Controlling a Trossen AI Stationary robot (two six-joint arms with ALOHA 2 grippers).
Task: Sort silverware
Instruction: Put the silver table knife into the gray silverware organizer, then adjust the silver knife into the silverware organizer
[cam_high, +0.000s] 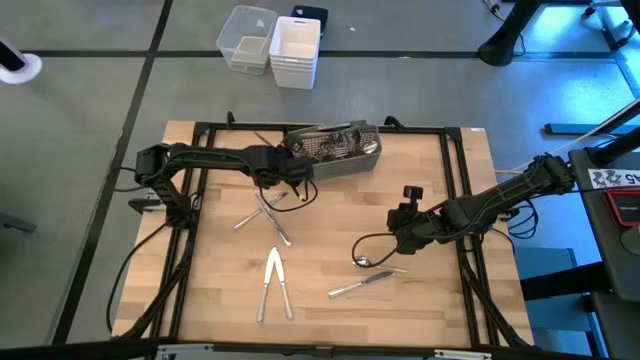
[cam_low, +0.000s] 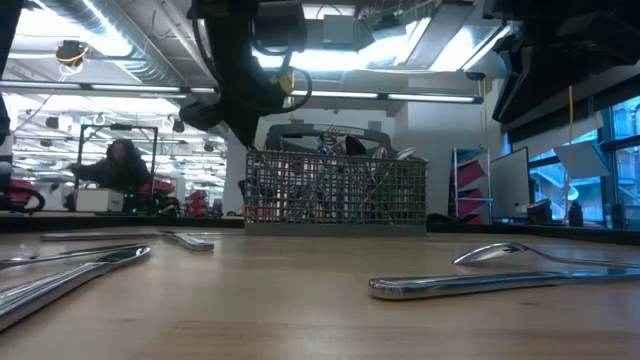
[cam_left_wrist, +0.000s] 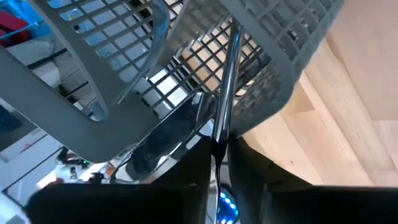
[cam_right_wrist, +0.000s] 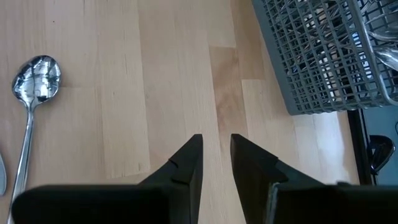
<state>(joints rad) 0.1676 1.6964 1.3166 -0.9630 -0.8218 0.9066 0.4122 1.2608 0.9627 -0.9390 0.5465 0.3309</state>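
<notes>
Left gripper (cam_left_wrist: 219, 163): over the caddy (cam_high: 335, 152), fingers close around a slim utensil (cam_left_wrist: 225, 81) standing into the mesh, which only the left wrist view shows us. Right gripper (cam_right_wrist: 216, 158): fingers parted, nothing between them, above bare table (cam_high: 430, 290), with a spoon (cam_right_wrist: 32, 106) nearby. From above we count loose silverware (cam_high: 274, 282) lying well apart from the caddy.

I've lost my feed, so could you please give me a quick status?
Left gripper over caddy, thin utensil between its fingers. Right gripper open, empty, near spoon. Nothing in the way.
</notes>
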